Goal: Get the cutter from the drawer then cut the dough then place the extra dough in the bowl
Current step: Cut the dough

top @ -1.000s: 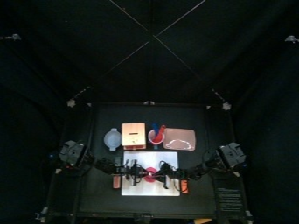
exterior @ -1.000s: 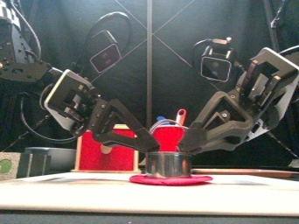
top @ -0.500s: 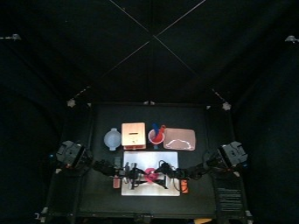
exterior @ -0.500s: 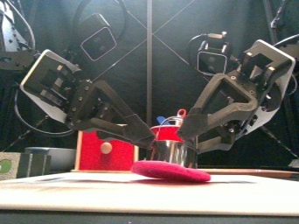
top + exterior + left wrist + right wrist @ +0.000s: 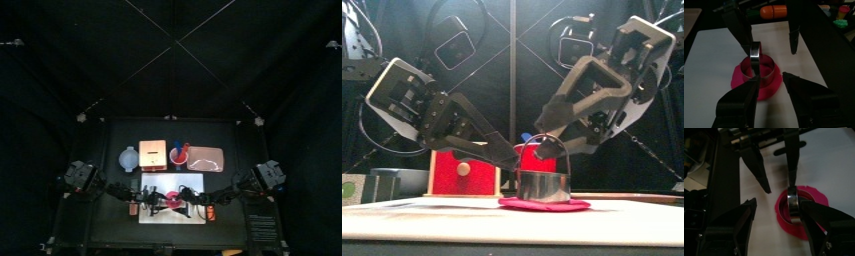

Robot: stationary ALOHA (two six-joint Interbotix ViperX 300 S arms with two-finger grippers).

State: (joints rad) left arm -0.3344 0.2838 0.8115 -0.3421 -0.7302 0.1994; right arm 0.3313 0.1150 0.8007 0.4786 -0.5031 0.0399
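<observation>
Fingers of the left gripper stand well apart with nothing clamped between them, their tips just beside the round metal cutter. The right gripper is likewise spread wide and grips nothing, though I cannot tell whether one jaw touches the cutter's rim. By my reading the first step is done: the cutter is out of the wooden box and stands at the centre of the front view on the red dough, which lies on the white cutting board. Cutting looks to be the step in hand; whether the ring has gone through the dough is hidden. Nothing has reached the blue-grey bowl, centre left in the top view, so moving the extra dough is left. The front view shows the wire handle arching upright over the cutter. The wrist views best show the gaps between the jaws. The top view shows the bowl and box behind the board, yet there the grippers crowd the cutter out of sight.
</observation>
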